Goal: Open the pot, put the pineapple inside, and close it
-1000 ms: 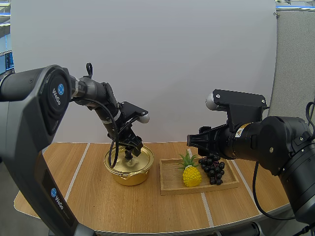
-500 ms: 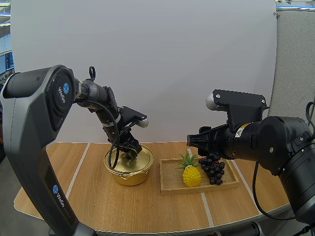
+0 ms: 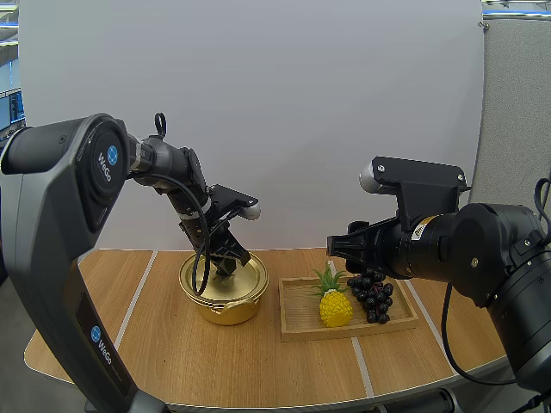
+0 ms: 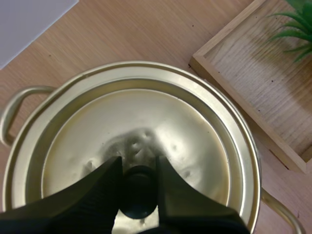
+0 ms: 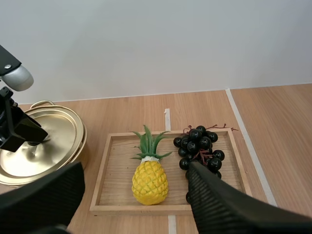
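Note:
A gold pot (image 3: 227,308) stands left of middle on the table, its gold lid (image 3: 213,279) resting on it, slightly tilted. My left gripper (image 3: 228,263) reaches down onto the lid. In the left wrist view its fingertips (image 4: 115,168) pinch the lid's black knob (image 4: 138,199) from both sides, over the lid (image 4: 165,136). The yellow pineapple (image 3: 335,306) with green leaves lies in the wooden tray (image 3: 300,329). My right gripper (image 3: 337,246) hovers above the tray, open, with the pineapple (image 5: 149,181) below and between its fingers.
A bunch of dark grapes (image 5: 200,145) lies in the tray (image 5: 108,170) to the right of the pineapple. The pot (image 5: 84,146) sits close to the tray's left edge. Bare wooden table lies in front of both.
My left gripper's fingers have closed from wide open onto the lid's knob, and the lid has shifted a little to the left. The right arm has not moved.

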